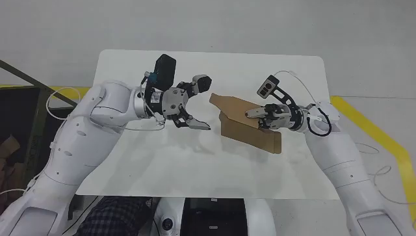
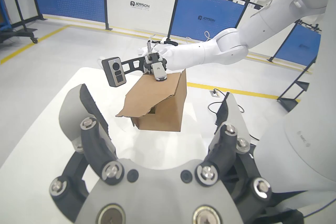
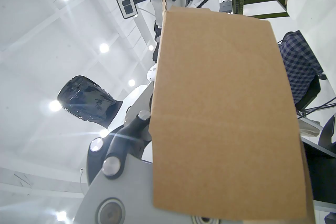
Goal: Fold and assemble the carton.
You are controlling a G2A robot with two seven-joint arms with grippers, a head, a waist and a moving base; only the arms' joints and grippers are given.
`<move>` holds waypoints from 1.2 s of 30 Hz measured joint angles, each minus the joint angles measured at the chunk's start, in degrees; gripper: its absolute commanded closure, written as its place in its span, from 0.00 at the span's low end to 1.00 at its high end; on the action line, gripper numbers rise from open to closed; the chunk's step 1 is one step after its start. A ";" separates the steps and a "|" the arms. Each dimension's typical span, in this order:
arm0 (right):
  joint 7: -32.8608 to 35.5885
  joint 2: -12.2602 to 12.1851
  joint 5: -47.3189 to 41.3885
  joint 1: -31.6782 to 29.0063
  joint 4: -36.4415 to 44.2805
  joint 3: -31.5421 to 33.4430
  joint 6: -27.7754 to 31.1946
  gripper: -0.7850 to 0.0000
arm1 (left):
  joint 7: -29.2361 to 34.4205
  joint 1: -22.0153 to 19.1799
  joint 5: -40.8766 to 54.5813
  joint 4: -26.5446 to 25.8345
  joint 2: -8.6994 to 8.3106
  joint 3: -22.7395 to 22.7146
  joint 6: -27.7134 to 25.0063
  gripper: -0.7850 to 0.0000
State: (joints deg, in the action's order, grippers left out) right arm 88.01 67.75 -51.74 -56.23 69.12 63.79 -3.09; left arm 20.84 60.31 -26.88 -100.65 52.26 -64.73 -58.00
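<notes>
White table bearing a half-folded brown cardboard carton.
Right gripper clamps the carton's upper edge; left gripper hovers near it, jaws wide apart.

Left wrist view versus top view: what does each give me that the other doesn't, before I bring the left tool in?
Left wrist view adds: the carton's open end, with a ragged flap jutting toward the left tool and a dark gap beneath it.
Top view adds: the whole table outline, with the carton sitting toward the right arm's side.
Both share: the left tool open, empty and apart from the carton, and the right tool clamped on the carton's upper edge.
</notes>
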 measured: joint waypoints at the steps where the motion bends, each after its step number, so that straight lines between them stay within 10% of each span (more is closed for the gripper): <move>1: 0.00 0.02 -0.09 0.05 -0.06 -0.11 0.08 1.00 | -2.88 0.33 -3.50 0.13 -0.22 0.48 0.00 0.00; 12: -0.01 -0.40 -0.98 -0.08 1.31 -1.50 0.61 1.00 | -41.75 -5.87 -35.24 12.72 -3.87 15.10 0.00 0.00; 21: -0.01 -1.21 -0.34 0.02 1.90 -2.64 1.23 1.00 | -58.08 -16.52 -35.47 20.65 -5.82 31.93 0.00 0.00; 28: -0.01 -1.53 -0.32 0.31 1.61 -3.45 2.25 1.00 | -60.83 -21.70 -28.89 21.11 -7.88 39.98 0.00 0.00; 36: -0.01 -1.78 -0.60 0.61 1.22 -3.90 3.18 1.00 | -50.22 -27.14 -15.45 18.19 -10.63 45.19 0.00 0.00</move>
State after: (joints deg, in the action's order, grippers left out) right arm 88.00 65.97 -52.34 -55.62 70.34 59.89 0.09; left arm -29.38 33.17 -42.33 -82.47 41.63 -19.54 -58.00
